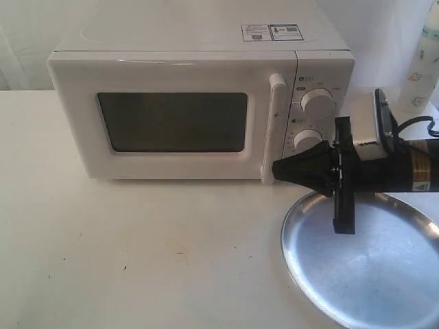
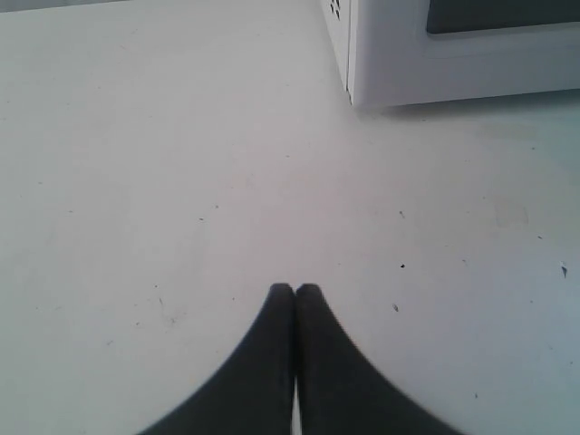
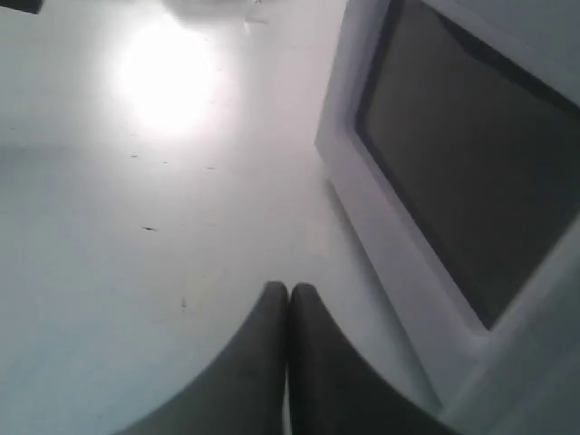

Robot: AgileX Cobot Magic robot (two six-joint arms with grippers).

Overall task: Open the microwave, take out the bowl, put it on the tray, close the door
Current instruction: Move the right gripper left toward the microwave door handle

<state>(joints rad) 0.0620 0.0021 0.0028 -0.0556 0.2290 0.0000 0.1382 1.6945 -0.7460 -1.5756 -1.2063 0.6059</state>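
The white microwave (image 1: pixel 199 110) stands at the back of the table with its door (image 1: pixel 171 120) closed and its tall white handle (image 1: pixel 274 127) upright. No bowl shows in any view. The silver tray (image 1: pixel 370 267) lies at the front right. My right gripper (image 1: pixel 276 170) is shut and empty, its tip at the foot of the handle, just above the tray's far rim. In the right wrist view the shut gripper (image 3: pixel 289 288) points along the door's dark window (image 3: pixel 471 172). My left gripper (image 2: pixel 294 288) is shut and empty over bare table, with the microwave's corner (image 2: pixel 353 86) ahead.
A white bottle (image 1: pixel 425 62) stands at the far right behind the right arm. Two round dials (image 1: pixel 317 103) sit on the microwave's control panel. The white tabletop (image 1: pixel 137 253) stretches across the front left.
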